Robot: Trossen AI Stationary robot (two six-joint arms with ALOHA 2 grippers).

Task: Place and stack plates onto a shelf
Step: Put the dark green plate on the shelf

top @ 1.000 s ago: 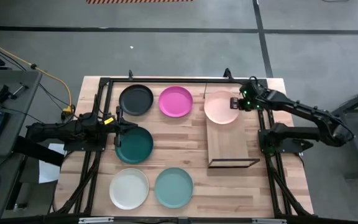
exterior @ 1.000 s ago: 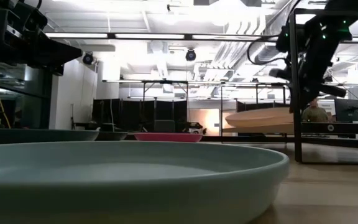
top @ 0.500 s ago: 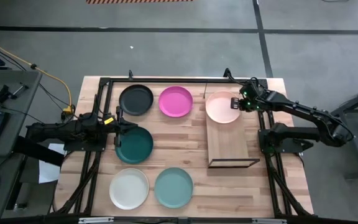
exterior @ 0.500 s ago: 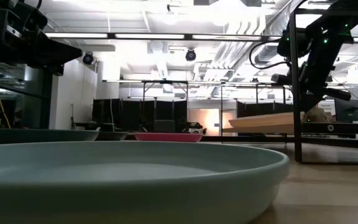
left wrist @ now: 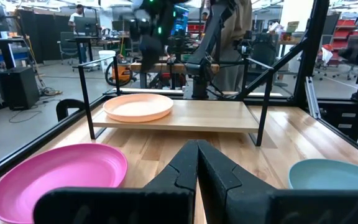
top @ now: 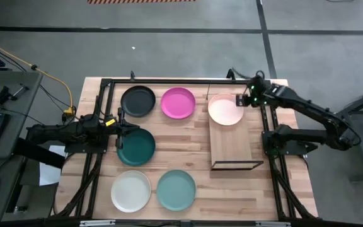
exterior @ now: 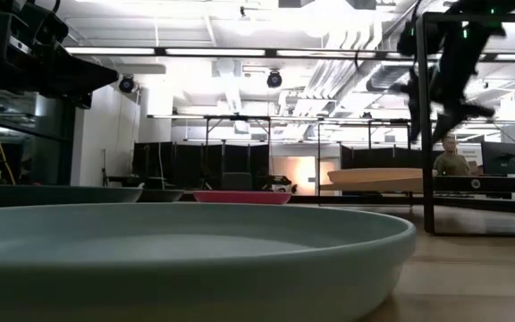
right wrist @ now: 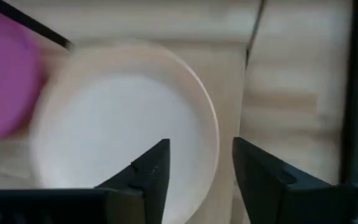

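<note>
The peach plate (top: pixel 225 109) lies flat on the shelf (top: pixel 235 148). Only the right wrist view shows the right gripper (right wrist: pixel 194 165) parted and empty above it. The left gripper (left wrist: pixel 197 163) is closed beside the green plate (top: pixel 136 146).

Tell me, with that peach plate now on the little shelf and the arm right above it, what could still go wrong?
The peach plate lies at the far end of the shelf, near its edge. The right gripper hovers open by the plate's rim, so a careless sideways pull could nudge the plate off. The left gripper is shut beside the dark green plate; it may have to open before gripping, and a poor pinch on the shallow rim might slip.
</note>
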